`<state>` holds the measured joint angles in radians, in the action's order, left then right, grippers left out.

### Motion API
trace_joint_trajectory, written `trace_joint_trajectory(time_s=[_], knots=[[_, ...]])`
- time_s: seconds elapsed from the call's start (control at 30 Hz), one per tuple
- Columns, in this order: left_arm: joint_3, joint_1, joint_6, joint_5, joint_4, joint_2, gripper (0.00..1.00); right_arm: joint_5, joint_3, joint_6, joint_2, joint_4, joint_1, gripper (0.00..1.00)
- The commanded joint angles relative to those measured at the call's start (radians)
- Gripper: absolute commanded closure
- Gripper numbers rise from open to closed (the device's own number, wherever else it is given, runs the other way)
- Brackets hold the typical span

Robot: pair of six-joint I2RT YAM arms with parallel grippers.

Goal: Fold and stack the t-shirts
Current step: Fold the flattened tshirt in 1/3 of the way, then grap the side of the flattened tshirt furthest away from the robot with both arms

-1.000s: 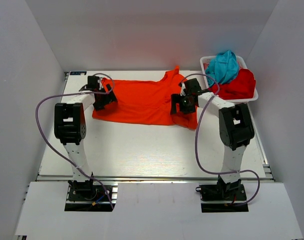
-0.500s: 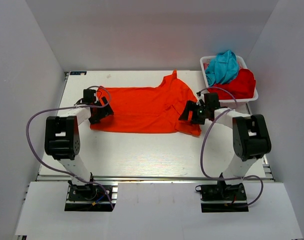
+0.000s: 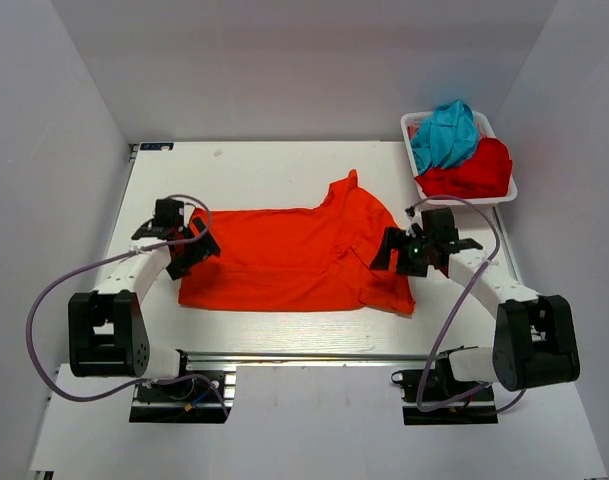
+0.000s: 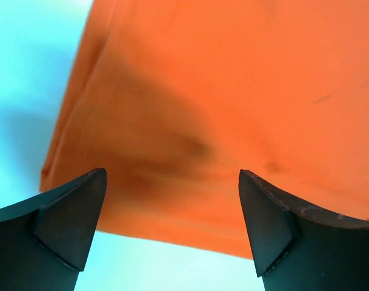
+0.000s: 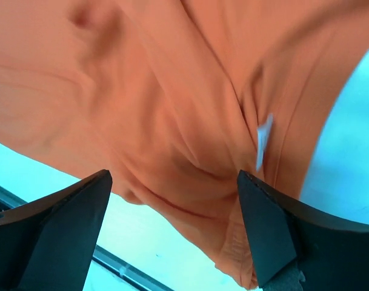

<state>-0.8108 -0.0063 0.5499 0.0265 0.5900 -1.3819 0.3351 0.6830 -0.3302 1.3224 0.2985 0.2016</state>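
An orange-red t-shirt (image 3: 284,262) lies folded in half lengthwise on the white table (image 3: 264,170). Its long axis runs left to right, hem leftward, sleeves rightward. The left gripper (image 3: 194,248) hovers at the hem and the right gripper (image 3: 392,250) at the sleeve end. Both have fingers spread wide and grip nothing, probably poised to take opposite ends. A teal shirt (image 3: 446,135) and a deeper red shirt (image 3: 479,170) wait in the basket (image 3: 506,192).
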Motion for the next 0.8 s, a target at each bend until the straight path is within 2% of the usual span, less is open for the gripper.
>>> trace_joint_trajectory(time_s=[0.0, 0.1, 0.23, 0.4, 0.53, 0.57, 0.67, 0.77], knots=[[-0.129, 0.002, -0.001, -0.063, -0.007, 0.032, 0.0, -0.03, 0.172, 0.081, -0.031, 0.019, 0.01, 0.1], [-0.223, 0.002, -0.001, -0.148, 0.022, -0.034, 0.0, -0.076, 0.271, 0.095, 0.023, 0.004, 0.022, 0.1], [-0.315, 0.02, -0.013, -0.183, -0.01, -0.132, 0.0, -0.125, 0.415, 0.12, 0.151, -0.027, 0.041, 0.1], [-0.441, 0.02, -0.033, -0.25, -0.048, -0.313, 0.0, -0.249, 0.768, 0.187, 0.431, 0.088, 0.064, 0.1], [-0.559, 0.02, -0.033, -0.286, -0.048, -0.446, 0.0, -0.274, 1.011, 0.181, 0.601, 0.129, 0.071, 0.1], [-0.591, 0.029, -0.033, -0.286, -0.048, -0.468, 0.0, -0.281, 1.091, 0.187, 0.688, 0.146, 0.071, 0.1], [-0.626, 0.029, -0.042, -0.286, -0.076, -0.547, 0.0, -0.283, 1.28, 0.192, 0.806, 0.186, 0.079, 0.1], [-0.675, 0.039, -0.042, -0.286, -0.076, -0.612, 0.06, -0.309, 1.403, 0.178, 0.926, 0.197, 0.084, 0.1]])
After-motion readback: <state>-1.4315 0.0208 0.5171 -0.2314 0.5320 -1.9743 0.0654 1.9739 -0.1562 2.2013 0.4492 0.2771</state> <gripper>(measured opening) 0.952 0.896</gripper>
